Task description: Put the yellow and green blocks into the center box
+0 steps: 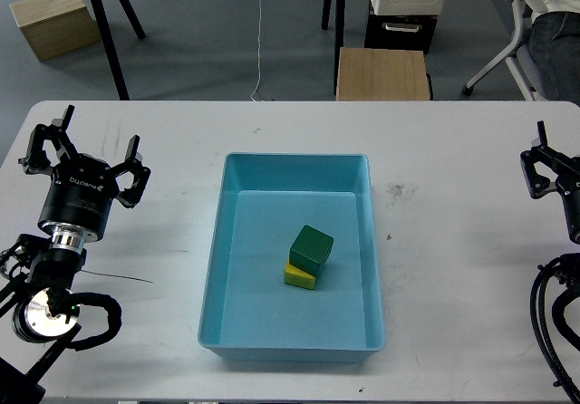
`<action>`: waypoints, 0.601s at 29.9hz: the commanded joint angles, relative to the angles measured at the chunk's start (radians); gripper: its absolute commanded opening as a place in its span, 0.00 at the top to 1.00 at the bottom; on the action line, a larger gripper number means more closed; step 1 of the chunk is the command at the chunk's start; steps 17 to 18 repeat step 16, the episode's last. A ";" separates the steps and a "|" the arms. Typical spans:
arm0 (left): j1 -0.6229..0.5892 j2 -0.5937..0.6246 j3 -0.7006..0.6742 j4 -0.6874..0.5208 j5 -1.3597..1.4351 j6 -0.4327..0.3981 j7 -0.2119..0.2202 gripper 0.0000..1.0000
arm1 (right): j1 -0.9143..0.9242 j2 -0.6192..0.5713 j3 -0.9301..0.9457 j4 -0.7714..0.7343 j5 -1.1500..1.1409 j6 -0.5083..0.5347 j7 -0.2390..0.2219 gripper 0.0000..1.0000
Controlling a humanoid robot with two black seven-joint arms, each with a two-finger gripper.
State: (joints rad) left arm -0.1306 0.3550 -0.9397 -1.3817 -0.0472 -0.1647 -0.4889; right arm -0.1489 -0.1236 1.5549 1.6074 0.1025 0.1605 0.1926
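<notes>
The left gripper [86,155] stands over the left part of the white table [453,268], its dark fingers spread wide apart with nothing between them and nothing touching them; it is plainly open and empty. Its black cylindrical body carries a white printed label, and below it the arm runs down toward the lower left corner, where a shiny round joint and a loop of black cable show. The right gripper [547,165] sits at the right edge of the view, only partly inside it; it shows as a dark, end-on shape, and whether its fingers are apart or together cannot be told. Nothing appears to be held by it. Between the two arms, at the middle of the table, lies the light blue tray [210,268], its long side running away from the robot. Both blocks are inside it, a little right of its centre and toward the near half. The green block [311,247] rests on top of the yellow block [299,279], tilted somewhat, so that only a low yellow strip shows under its front left edge. The stacked pair is well apart from both grippers, the left one being outside the tray's left wall and the right one far beyond its right wall. Beyond the table, on the grey floor, stand two tan wooden boxes [382,74] and the black legs of a stand [113,24].
</notes>
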 commanded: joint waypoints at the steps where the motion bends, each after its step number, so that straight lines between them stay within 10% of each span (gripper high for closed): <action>1: 0.060 -0.024 0.004 -0.017 -0.179 -0.102 0.000 0.00 | -0.063 0.062 -0.019 0.000 0.048 0.083 -0.001 0.01; 18: 0.144 -0.030 0.002 -0.126 -0.250 -0.217 0.000 0.00 | -0.095 0.105 -0.075 0.000 0.042 0.148 0.010 0.01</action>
